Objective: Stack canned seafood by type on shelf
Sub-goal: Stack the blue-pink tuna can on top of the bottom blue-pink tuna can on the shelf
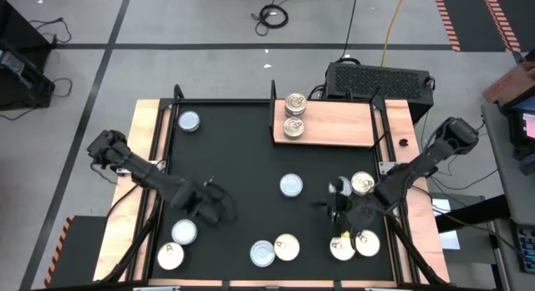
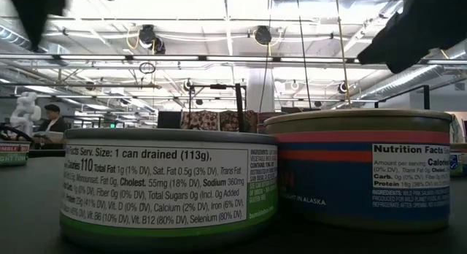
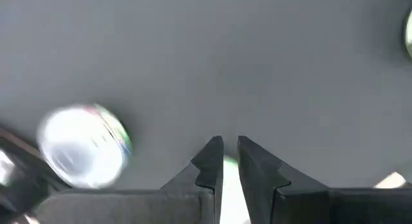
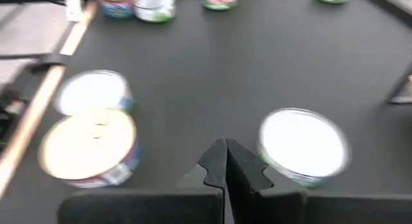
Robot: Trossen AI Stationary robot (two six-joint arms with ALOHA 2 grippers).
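Here the shelf (image 1: 334, 124), a pale wooden board at the worktop's far edge, carries only two short stacks of gold-lidded tins (image 1: 294, 115), so sorting seems barely begun. Other flat round tins lie scattered, mostly toward the near edge. The left gripper (image 3: 230, 161), fingers slightly apart, and the right gripper (image 4: 225, 156), closed, both hover empty.

Open black mat (image 1: 242, 165) mid-table — tins (image 1: 276, 250) clustered along the near edge, 2 stacks of tins (image 1: 293, 115) on the shelf (image 1: 334, 124).

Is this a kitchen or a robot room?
Probably a robot lab or workshop. Cables trail over a taped concrete floor, pipes and lights hang from a bare ceiling, and a person sits at a desk far behind.
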